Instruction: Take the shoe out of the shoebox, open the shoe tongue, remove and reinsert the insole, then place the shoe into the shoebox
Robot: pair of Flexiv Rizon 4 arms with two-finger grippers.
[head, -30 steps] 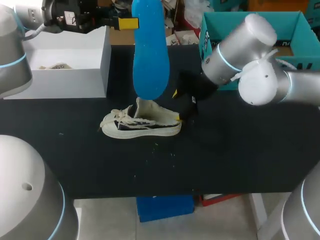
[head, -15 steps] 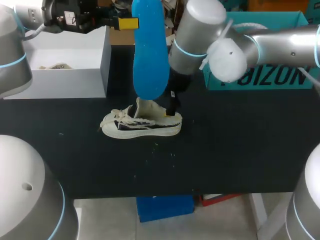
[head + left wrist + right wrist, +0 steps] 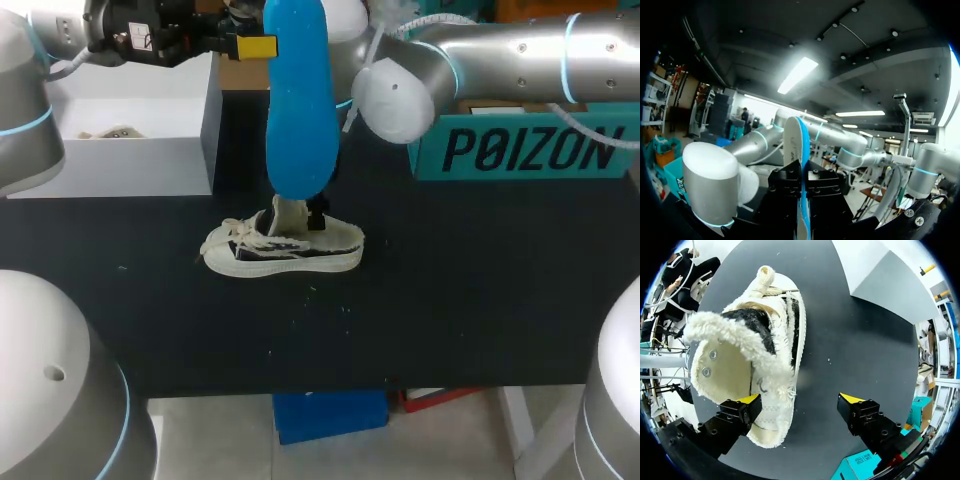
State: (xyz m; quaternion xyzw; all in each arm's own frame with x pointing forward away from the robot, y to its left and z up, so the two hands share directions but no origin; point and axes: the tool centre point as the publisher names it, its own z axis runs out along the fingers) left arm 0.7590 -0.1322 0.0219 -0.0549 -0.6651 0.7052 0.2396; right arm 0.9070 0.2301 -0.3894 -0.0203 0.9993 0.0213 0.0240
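My left gripper (image 3: 262, 47) pinches the one blue insole (image 3: 298, 110) upright over the single shoe (image 3: 285, 250), which sits mid-table. My right gripper (image 3: 800, 400) gapes wide at its opening, holding nothing. There are two boxes: a white shoebox (image 3: 130, 160) at the far-left corner and a teal box (image 3: 520, 150) at the far-right.

R end effector (image 3: 800, 400) swung over shoe (image 3: 742, 357).
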